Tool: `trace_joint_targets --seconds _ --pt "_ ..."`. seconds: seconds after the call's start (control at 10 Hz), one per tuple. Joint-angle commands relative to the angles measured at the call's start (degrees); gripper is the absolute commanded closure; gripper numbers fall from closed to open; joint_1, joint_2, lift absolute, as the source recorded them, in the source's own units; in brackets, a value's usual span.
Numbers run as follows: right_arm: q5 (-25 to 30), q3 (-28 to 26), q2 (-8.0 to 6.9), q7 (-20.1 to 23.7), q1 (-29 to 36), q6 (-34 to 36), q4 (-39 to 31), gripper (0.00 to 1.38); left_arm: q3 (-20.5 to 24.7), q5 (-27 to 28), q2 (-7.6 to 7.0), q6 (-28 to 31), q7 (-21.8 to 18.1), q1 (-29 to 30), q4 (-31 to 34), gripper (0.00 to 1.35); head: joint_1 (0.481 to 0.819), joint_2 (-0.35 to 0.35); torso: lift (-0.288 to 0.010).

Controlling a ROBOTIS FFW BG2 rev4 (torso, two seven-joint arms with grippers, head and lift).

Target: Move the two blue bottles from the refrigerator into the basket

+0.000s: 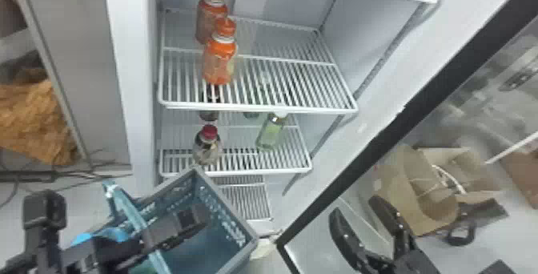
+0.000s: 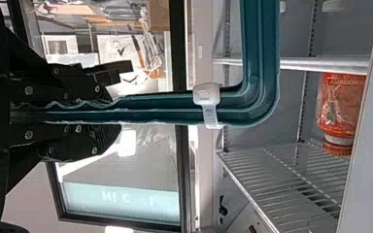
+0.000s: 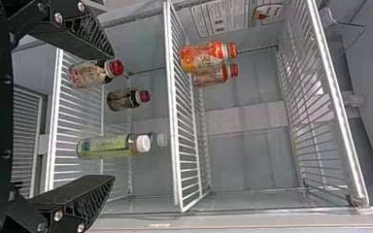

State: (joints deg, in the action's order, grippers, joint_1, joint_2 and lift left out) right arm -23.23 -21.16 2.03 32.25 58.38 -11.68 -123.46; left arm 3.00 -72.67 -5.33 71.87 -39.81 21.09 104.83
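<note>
From where I stand no bottle looks plainly blue; my guess is the pale-capped green bottle (image 3: 104, 146) and the bottle behind it (image 3: 161, 140), on the shelf (image 1: 280, 170) below the orange bottles (image 1: 219, 63); likely stiff, slick and fairly heavy if full, so best clasped round mid-body; the right tool (image 3: 112, 117) is spread; the left tool (image 2: 121, 103) pinches the handle (image 2: 264, 48) of the basket (image 1: 236, 231).

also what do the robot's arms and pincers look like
The black right pincer has two wedge-shaped fingers with lattice-like inner sides and round silver screw heads. The black left pincer has similar screw heads on angular links. The left arm is black and blocky.
</note>
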Motion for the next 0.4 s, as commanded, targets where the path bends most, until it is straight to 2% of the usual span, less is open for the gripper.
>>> trace_joint_targets --seconds 0.0,0.3 --pt "-0.3 0.1 0.17 0.0 -0.2 0.0 0.5 0.18 0.0 0.0 -0.12 0.1 0.0 0.0 0.0 1.20 0.695 -0.350 -0.010" --pt "-0.7 0.8 0.60 -0.1 -0.4 0.0 1.2 0.18 -0.1 0.1 -0.12 0.3 0.3 0.0 0.0 1.20 0.695 -0.350 -0.010"
